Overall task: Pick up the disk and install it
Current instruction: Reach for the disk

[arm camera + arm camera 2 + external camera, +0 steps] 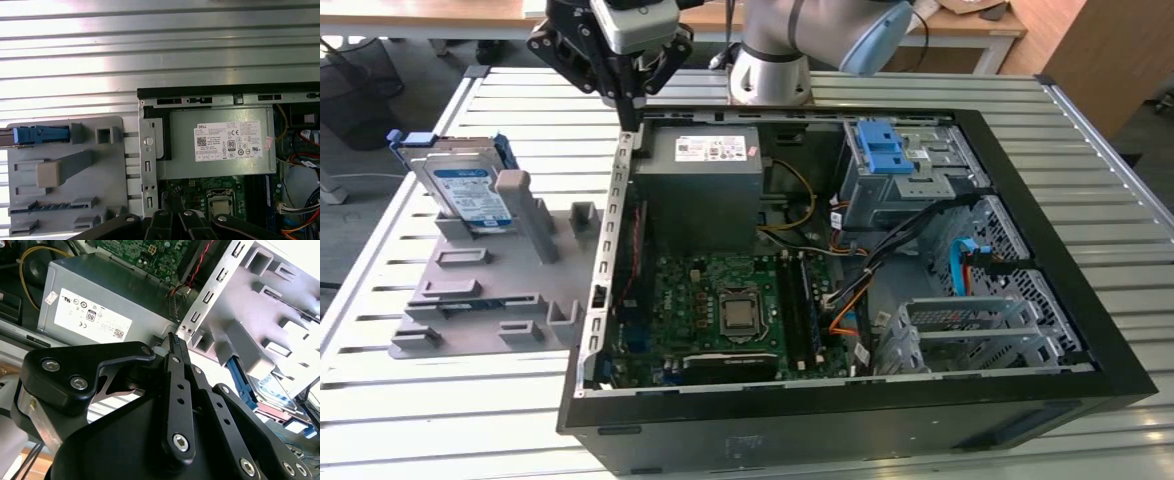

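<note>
Fingers (628,105) together, holding nothing, near the case wall (622,175), disk (464,195) well apart

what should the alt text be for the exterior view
A robot arm's pincer, shut and empty, hangs over the edge of an open computer case, near its grey power supply. On the exterior view's left, the disk stands upright in a grey plastic holder beside the case, on a slatted metal table.
</note>
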You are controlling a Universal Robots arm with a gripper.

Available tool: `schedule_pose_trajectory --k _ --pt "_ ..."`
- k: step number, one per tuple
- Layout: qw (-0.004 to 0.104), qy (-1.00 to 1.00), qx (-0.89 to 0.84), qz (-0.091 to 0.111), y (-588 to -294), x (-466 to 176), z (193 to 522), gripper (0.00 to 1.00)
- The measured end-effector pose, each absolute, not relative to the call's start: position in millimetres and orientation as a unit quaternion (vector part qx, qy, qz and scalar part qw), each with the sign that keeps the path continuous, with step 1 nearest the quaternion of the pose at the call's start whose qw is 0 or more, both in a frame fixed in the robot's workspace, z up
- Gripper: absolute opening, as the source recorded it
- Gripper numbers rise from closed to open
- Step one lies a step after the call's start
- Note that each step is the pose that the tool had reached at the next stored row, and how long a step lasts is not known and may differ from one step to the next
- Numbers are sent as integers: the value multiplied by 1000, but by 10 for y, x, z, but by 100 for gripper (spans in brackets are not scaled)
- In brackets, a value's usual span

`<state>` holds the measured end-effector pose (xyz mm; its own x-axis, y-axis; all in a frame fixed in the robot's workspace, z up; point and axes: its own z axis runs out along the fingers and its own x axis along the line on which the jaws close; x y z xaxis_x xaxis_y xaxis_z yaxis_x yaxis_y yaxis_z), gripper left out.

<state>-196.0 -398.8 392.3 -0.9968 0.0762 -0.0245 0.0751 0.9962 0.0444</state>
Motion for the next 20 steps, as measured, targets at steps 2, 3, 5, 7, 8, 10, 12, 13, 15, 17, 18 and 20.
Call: schedule_pose_trajectory --k 2,3,5,7,8,10,12,13,15,17,18,20 --pt "13 999 38 22 -3988 -1972 3922 11" --pt "13 999 38 22 -3988 -1980 3921 11" --pt "12 999 38 22 -3987 -1989 3918 11" --pt "11 999 38 22 -3987 -1996 3913 11" --pt "9 999 38 22 -3987 -1999 3910 11" --pt "5 999 39 21 -3985 -2007 3900 11" --pt "-2 999 40 21 -3984 -2012 3890 11" --pt "-3 999 40 21 -3978 -2018 3887 11" --pt "-3 999 40 21 -3957 -2052 3882 11" --pt "-3 999 40 21 -3928 -2110 3881 11" --pt "-3 999 40 21 -3911 -2143 3878 11" --pt "-3 999 40 21 -3879 -2213 3873 11"
